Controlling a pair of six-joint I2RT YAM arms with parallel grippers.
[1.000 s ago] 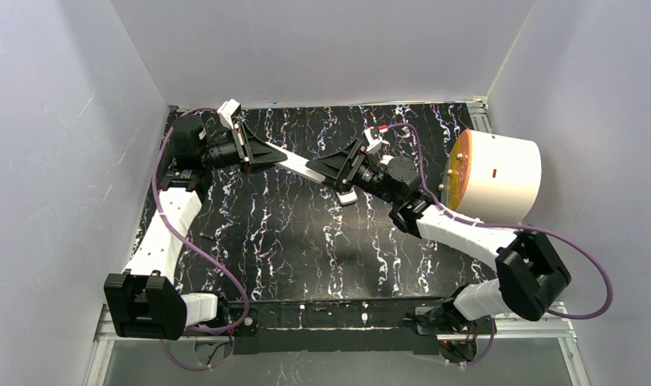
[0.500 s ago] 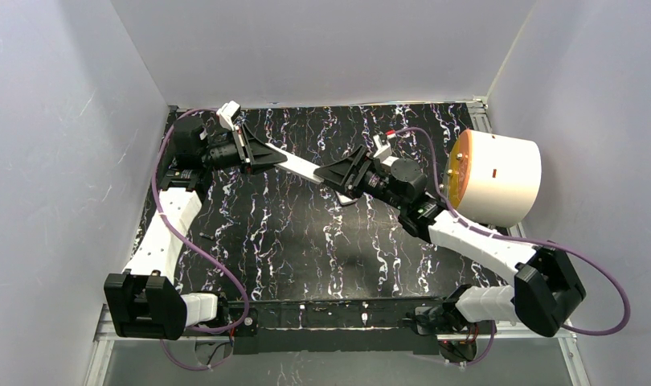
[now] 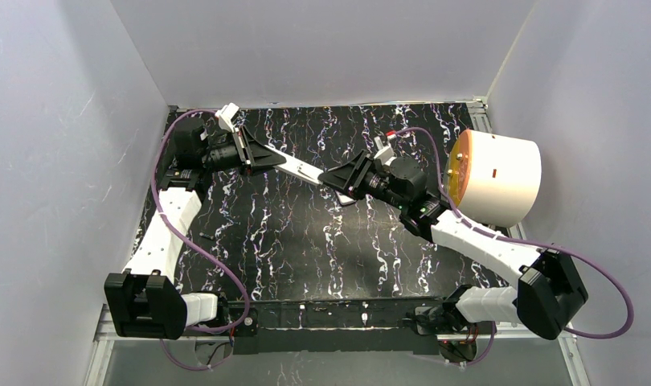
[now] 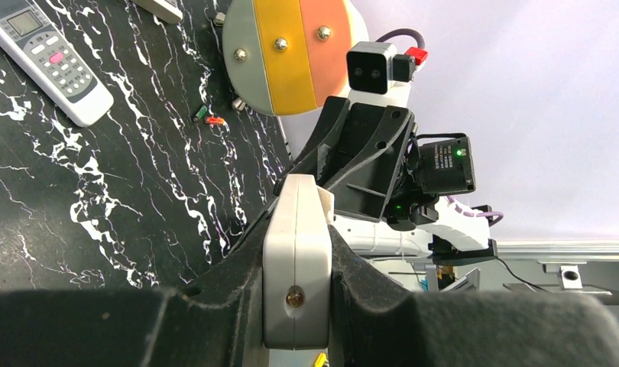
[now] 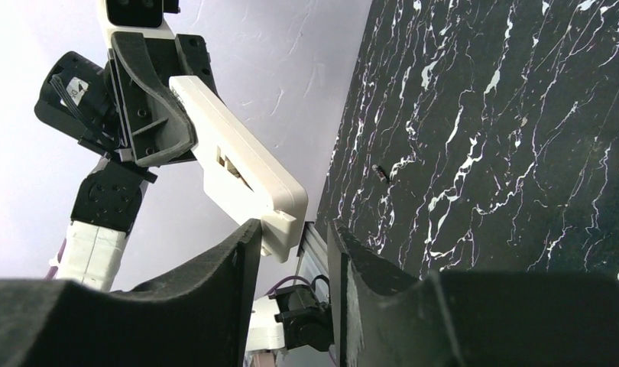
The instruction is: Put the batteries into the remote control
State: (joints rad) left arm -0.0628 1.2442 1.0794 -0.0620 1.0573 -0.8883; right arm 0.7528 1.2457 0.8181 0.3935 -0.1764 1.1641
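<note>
Right arm has swung its elbow further out toward the near-right corner since a second ago, and its pincer has dropped a bit to meet the free end of the remote. The left arm has barely budged.

Batteries first. Two tiny slim cylinders with green and red bits (image 4: 207,117) are lying loose on the black white-veined marble-look table (image 3: 306,249), well ahead of the left pincer (image 4: 297,229) and well apart from it. One more small dark cylinder (image 5: 380,173) lies on the table off to the side of the right pincer (image 5: 291,229), also well apart.

The long white plastic remote control (image 3: 302,169) is up in the air, clamped at one end between the left pincer's black fingers (image 4: 238,290). It sticks straight out toward the right pincer. In the right wrist view you can see a small rectangular recess in its side.

The right pincer's jaws are spread, with the remote's free end sitting right at the mouth of the gap. Can't tell if a finger is actually touching it.

A second grey-white remote with buttons and a little screen (image 4: 50,61) lies flat on the table ahead of the left pincer. Beyond the right pincer is a big white drum with an orange, yellow and grey striped face (image 3: 499,177), with the two batteries near its base.
</note>
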